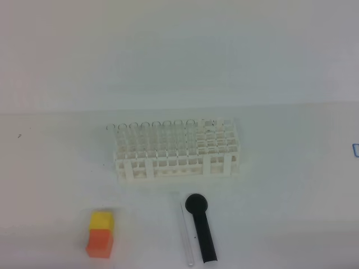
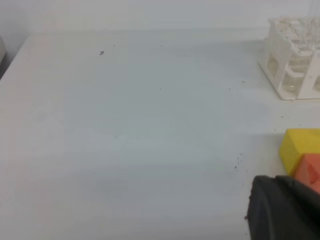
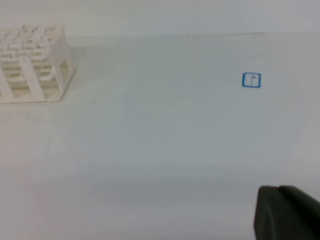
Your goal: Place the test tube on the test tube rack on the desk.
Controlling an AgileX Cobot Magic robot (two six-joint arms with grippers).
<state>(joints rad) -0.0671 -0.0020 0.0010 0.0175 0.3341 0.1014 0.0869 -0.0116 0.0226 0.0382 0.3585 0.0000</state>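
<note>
- Exterior high view: the white test tube rack (image 1: 176, 151) is standing upright near the middle of the white surface (image 1: 291, 190), with a row of clear tubes (image 1: 151, 125) lining the left part of its near side. The test tube (image 1: 187, 235) is lying flat on the surface in front of the rack, well apart from it and just beside the left edge of a black round-headed stick (image 1: 202, 227), roughly parallel to it. A yellow-and-orange block (image 1: 101, 232) is sitting to the left of both, near the front edge. A small blue mark (image 1: 355, 149) is showing at the right border. Neither arm is appearing here.
- Left wrist view: a dark part of the left gripper (image 2: 285, 210) is filling the lower right corner; its fingers are resting closed and are gripping nothing. The block is lying just beyond it at the right edge, and a corner of the rack is showing at the upper right.
- Right wrist view: a dark part of the right gripper (image 3: 287, 212) is occupying the lower right corner; its fingers are likewise closed and empty. The rack is standing at the upper left, and the blue square mark is lying on the surface at the upper right. The test tube is falling outside both wrist views.
</note>
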